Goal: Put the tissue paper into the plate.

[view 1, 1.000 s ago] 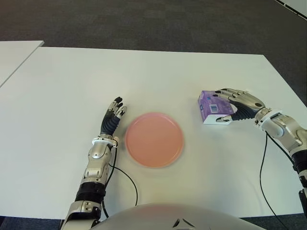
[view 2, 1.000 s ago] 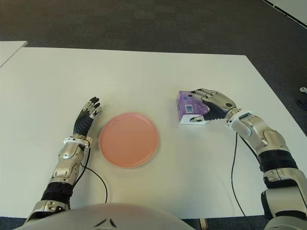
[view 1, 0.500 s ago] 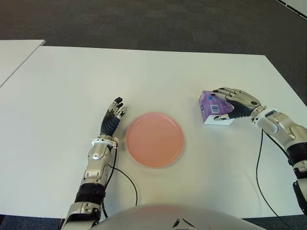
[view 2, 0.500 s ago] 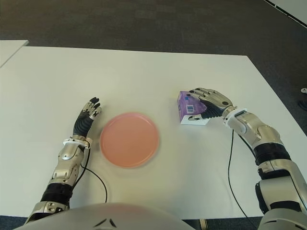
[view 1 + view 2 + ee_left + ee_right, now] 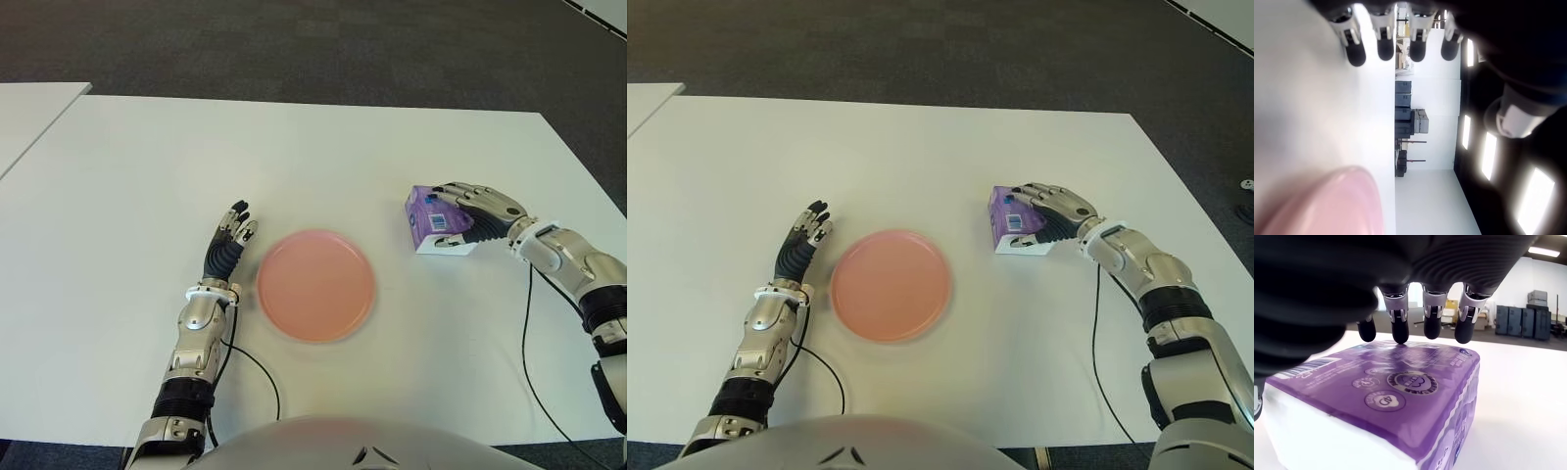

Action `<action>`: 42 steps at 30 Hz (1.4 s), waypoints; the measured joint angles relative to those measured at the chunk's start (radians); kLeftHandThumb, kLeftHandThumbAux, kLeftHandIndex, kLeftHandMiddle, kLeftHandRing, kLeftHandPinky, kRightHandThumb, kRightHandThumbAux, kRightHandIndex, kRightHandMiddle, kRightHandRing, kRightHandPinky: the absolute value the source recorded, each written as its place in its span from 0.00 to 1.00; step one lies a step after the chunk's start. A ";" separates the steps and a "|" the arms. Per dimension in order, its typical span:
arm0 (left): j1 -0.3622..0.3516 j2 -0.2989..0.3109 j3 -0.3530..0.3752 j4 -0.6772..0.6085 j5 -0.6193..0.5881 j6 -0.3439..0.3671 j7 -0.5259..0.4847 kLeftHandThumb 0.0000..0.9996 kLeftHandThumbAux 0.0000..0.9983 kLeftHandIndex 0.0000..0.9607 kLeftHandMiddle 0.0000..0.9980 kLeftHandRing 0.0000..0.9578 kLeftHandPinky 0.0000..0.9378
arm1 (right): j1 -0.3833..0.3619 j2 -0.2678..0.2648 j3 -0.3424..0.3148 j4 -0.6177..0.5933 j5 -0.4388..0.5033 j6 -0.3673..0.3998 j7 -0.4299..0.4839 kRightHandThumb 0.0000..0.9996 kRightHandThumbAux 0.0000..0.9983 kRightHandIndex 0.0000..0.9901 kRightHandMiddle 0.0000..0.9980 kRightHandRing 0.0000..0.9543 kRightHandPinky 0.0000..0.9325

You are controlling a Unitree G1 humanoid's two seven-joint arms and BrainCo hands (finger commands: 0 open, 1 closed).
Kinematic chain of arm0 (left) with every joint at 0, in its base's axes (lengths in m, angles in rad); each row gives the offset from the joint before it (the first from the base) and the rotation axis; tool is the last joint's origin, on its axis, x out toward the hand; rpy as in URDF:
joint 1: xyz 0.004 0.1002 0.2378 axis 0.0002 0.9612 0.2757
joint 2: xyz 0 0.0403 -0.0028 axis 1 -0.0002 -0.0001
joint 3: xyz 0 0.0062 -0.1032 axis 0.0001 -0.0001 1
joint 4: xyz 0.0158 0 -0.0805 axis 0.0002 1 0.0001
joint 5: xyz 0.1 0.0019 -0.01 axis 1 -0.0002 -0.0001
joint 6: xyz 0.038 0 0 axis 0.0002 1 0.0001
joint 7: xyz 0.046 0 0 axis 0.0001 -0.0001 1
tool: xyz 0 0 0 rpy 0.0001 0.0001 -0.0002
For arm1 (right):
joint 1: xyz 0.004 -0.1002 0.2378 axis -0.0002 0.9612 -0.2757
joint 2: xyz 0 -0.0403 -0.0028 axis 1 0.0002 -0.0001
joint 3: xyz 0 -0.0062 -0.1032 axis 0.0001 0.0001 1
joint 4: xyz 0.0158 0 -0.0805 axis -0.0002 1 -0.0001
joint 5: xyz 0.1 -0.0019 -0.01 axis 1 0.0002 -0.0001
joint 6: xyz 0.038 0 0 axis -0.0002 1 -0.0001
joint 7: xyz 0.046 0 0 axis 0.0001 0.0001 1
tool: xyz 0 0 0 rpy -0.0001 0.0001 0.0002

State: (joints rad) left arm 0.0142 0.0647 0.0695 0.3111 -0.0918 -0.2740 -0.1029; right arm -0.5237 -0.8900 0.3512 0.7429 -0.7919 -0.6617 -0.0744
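Note:
The tissue paper is a purple pack [image 5: 432,219] with a white side, lying on the white table [image 5: 323,147] to the right of the plate. My right hand [image 5: 475,208] is draped over it from the right. In the right wrist view its fingers [image 5: 1400,328] stretch along the purple top [image 5: 1400,387], with the tips at the far edge and not curled round it. The thumb sits low by the pack's near side. The pink round plate [image 5: 315,284] has nothing on it. My left hand [image 5: 229,238] shows just left of the plate, fingers straight, holding nothing.
A second white table's corner [image 5: 34,113] shows at the far left. Dark carpet [image 5: 313,49] lies beyond the table's far edge. Black cables [image 5: 534,343] trail from both wrists across the table.
My right forearm has swung in toward the pack and the hand has moved a little further over it. The pack, the plate and my left hand have stayed put.

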 measured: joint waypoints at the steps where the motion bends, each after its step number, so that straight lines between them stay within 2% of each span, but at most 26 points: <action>1: 0.000 0.000 0.000 0.000 0.000 0.000 0.000 0.00 0.51 0.00 0.00 0.00 0.00 | -0.002 0.001 0.004 0.004 -0.003 0.000 -0.005 0.33 0.38 0.00 0.00 0.00 0.00; 13: 0.000 0.000 0.001 -0.002 -0.006 0.006 0.000 0.00 0.51 0.00 0.00 0.00 0.00 | -0.032 0.005 0.039 0.038 -0.030 0.000 -0.036 0.33 0.37 0.00 0.00 0.00 0.00; 35: -0.003 0.000 0.006 -0.002 -0.016 0.014 0.000 0.00 0.52 0.00 0.00 0.00 0.00 | -0.020 0.009 0.039 0.021 -0.014 0.016 -0.018 0.31 0.39 0.00 0.00 0.00 0.00; 42: -0.004 0.001 0.008 -0.003 -0.016 0.016 0.000 0.00 0.51 0.00 0.00 0.00 0.00 | -0.013 0.047 0.070 0.072 -0.034 0.028 -0.088 0.30 0.36 0.00 0.00 0.00 0.00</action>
State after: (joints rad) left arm 0.0102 0.0652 0.0774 0.3084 -0.1082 -0.2575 -0.1029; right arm -0.5367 -0.8432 0.4210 0.8145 -0.8261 -0.6337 -0.1620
